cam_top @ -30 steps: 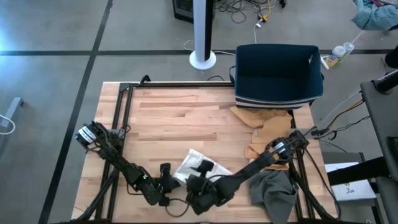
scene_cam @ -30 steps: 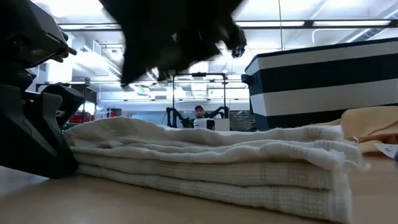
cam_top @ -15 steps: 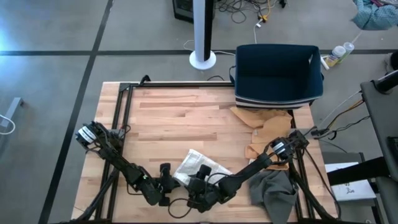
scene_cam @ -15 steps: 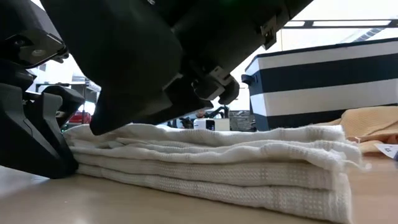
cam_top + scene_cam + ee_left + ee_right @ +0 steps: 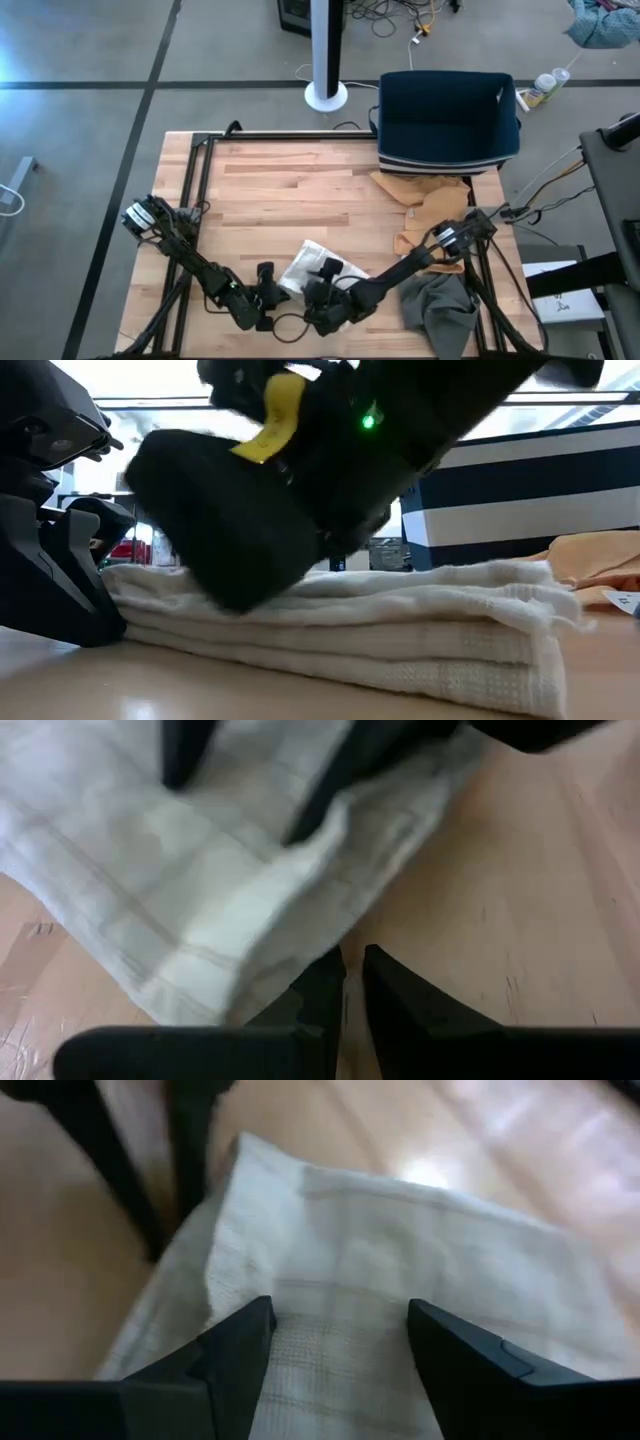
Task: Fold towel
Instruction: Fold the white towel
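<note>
**Both grippers at the folded towel**

The right gripper has its fingers spread wide above the white towel, holding nothing. The left gripper (fingers nearly pressed together) sits at the towel's near-left edge. The towel lies folded on the wooden table, near its front edge.

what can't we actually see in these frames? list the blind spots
- White towel, high view: its near edge is covered by the right pincer and arm.
- Low view: the towel's top and the room behind are blocked by the blurred right arm.
- Left pincer, left wrist view: whether it pinches the towel's corner or only touches it cannot be told.
- Striped bin, high view: contents not visible.
- Grey cloth: cut off by the bottom edge.
</note>
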Controlling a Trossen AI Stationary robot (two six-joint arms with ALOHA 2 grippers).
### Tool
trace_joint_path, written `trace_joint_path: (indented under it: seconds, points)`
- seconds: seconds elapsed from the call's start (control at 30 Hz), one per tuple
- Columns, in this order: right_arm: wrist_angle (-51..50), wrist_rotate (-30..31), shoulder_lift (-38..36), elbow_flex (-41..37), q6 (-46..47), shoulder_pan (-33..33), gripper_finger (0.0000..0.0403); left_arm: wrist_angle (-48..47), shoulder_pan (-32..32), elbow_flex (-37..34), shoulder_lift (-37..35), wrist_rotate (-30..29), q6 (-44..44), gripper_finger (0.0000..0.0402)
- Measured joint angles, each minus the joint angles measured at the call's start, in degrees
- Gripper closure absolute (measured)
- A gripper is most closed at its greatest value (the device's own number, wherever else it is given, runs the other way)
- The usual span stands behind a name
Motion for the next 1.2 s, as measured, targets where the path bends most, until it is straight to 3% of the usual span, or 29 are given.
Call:
trace_joint_path:
  seconds: [0.2,0.53,0.73,1.03,1.2]
  points:
    - [7.93,-2.21,1.57,0.57,-0.36,0.55,0.0183,-0.13,0.01,0.0,0.0,0.22,-0.87,0.0364]
    - [10.75,-1.94,0.19,0.89,-0.79,0.87,0.0181,-0.94,0.26,0.09,-0.02,1.05,-1.38,0.0364]
    - [10.83,-2.94,3.01,0.87,0.19,0.68,0.0187,-1.75,0.44,0.09,-0.7,1.24,-1.29,0.0364]
    - [10.76,-2.91,3.53,0.58,-0.15,0.05,0.0174,-19.63,0.37,0.42,-14.08,2.01,-3.54,0.0364]
    - [10.8,-2.76,3.53,0.34,-0.41,-0.24,0.0178,-15.13,0.87,-0.54,-18.35,-6.16,-1.12,0.0364]
